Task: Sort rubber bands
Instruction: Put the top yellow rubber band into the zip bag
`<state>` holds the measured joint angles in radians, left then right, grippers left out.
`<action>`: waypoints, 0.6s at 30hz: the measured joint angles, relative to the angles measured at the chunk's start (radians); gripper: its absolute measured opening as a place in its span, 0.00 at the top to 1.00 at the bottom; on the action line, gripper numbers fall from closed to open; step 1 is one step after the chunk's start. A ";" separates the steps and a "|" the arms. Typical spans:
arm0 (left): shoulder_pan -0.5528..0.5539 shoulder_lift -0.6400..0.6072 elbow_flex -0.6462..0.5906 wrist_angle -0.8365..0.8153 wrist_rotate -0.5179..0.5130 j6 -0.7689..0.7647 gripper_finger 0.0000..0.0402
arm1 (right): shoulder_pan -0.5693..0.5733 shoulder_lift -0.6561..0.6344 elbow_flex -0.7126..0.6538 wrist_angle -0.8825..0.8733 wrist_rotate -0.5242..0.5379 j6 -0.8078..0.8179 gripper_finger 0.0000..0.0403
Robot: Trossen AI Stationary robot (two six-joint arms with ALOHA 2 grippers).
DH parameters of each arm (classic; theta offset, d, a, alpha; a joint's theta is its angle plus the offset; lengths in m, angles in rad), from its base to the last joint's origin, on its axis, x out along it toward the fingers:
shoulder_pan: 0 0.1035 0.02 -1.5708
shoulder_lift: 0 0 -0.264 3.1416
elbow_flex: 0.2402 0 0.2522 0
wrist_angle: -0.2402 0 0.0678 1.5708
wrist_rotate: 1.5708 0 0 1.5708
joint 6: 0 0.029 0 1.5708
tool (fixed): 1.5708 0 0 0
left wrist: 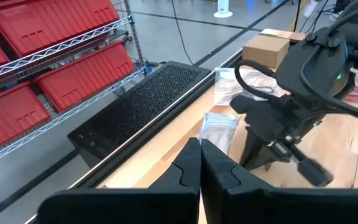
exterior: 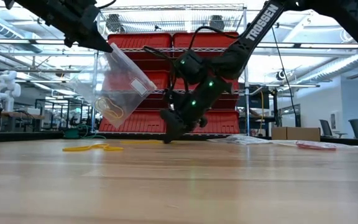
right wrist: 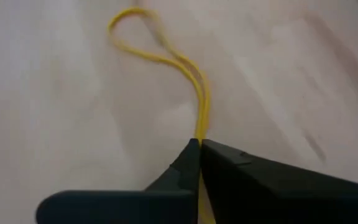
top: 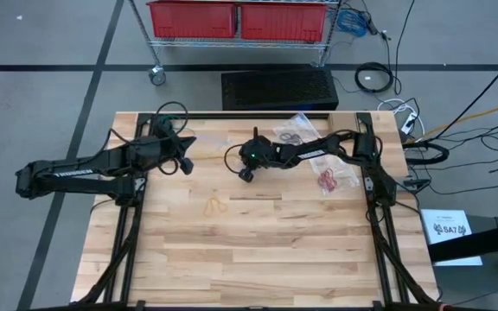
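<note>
Right gripper [right wrist: 199, 144]: clenched on a yellow rubber band [right wrist: 166, 56], its loop trailing ahead on the table [top: 258, 250].
Left gripper [left wrist: 200, 144]: shut on a clear bag [exterior: 120, 81] holding yellow bands.
Remaining: yellow bands [top: 215, 206] nearby; red and black ones bagged beyond.

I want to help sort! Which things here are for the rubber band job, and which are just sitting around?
For the job:
- yellow rubber band, pinched by the right gripper
- clear bag with a yellow band inside, held up by the left gripper
- loose yellow bands on the table
- red bands

Just lying about:
- red bins
- cardboard box
</note>
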<state>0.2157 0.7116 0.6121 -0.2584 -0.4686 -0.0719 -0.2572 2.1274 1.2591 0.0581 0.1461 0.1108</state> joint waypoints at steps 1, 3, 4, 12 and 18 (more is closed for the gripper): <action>0.000 0.000 0.000 0.000 0.000 0.000 1.00 | 0.003 -0.015 -0.002 -0.025 -0.009 -0.002 1.00; 0.000 0.000 0.000 0.001 0.000 0.000 1.00 | 0.010 -0.055 -0.007 -0.078 -0.024 -0.021 1.00; 0.000 0.000 0.000 0.001 0.000 0.000 1.00 | 0.013 -0.081 -0.007 -0.098 -0.024 -0.035 1.00; 0.000 0.004 0.000 0.005 0.002 0.000 1.00 | 0.030 -0.317 -0.005 -0.237 -0.018 -0.138 1.00; 0.000 0.037 0.000 0.026 0.056 -0.002 1.00 | 0.046 -0.474 -0.003 -0.249 -0.017 -0.189 1.00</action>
<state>0.2157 0.7486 0.6121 -0.2329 -0.4129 -0.0734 -0.2112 1.6530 1.2561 -0.1912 0.1289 -0.0784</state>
